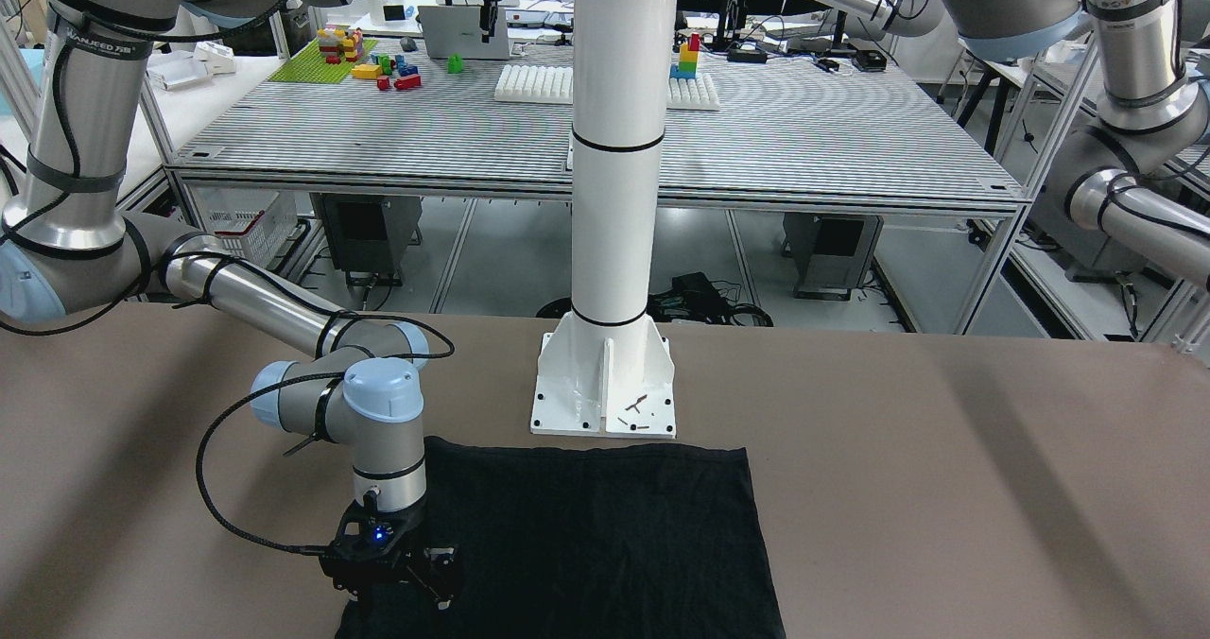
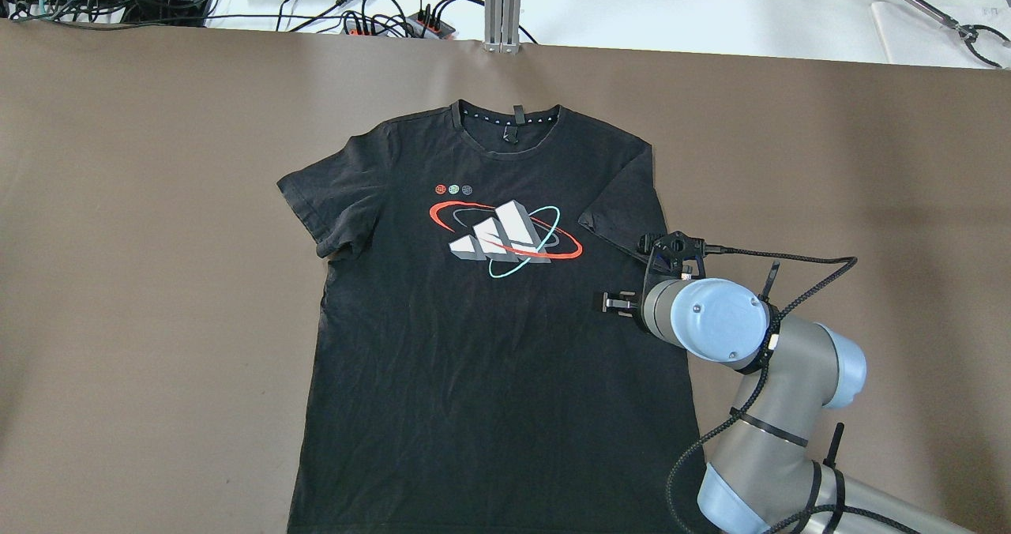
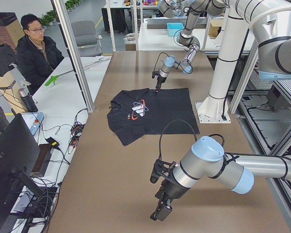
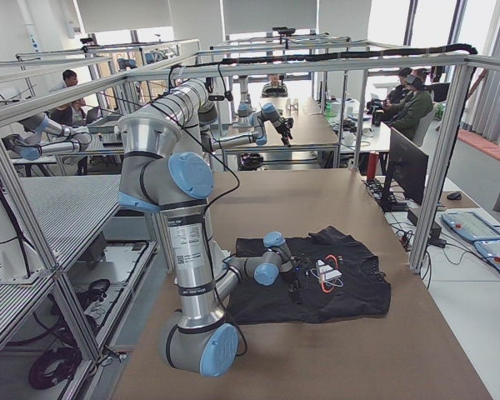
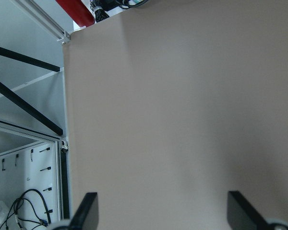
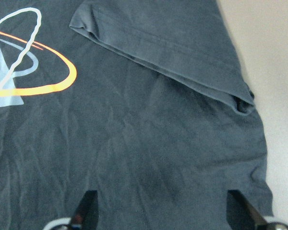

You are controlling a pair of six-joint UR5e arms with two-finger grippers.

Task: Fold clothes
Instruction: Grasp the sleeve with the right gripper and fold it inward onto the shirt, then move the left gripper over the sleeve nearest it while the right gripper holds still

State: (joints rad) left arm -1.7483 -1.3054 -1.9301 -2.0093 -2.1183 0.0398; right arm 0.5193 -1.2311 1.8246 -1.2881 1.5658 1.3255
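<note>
We see the two fingers (image 6: pixel 89 210) of the right gripper (image 6: pixel 164 215) standing wide apart with nothing between them. They point down over the black T-shirt (image 2: pixel 490 344), close to its side edge. We cannot tell if they touch the cloth. Just past them, the sleeve (image 6: pixel 173 52) on that side lies partly on top of the shirt's body. The fingers (image 5: pixel 240 210) of the left gripper (image 5: pixel 164 213) are wide apart too and hold nothing. Under them is the bare brown table (image 5: pixel 182 96), well apart from the shirt, out by the table's end. The T-shirt lies spread flat in the middle of the table with its picture side up. On its chest we see a print (image 2: pixel 505 234) in red, white and blue-green. The collar (image 2: pixel 509 123) points away from the robot. The bottom hem lies just beside the base plate (image 1: pixel 605 384) of the white pole (image 1: pixel 614 147). The right arm (image 2: pixel 758 376) bends in over the table from the robot's right. In the left side view, a person (image 3: pixel 36 48) in a dark jacket sits by a side table.
</note>
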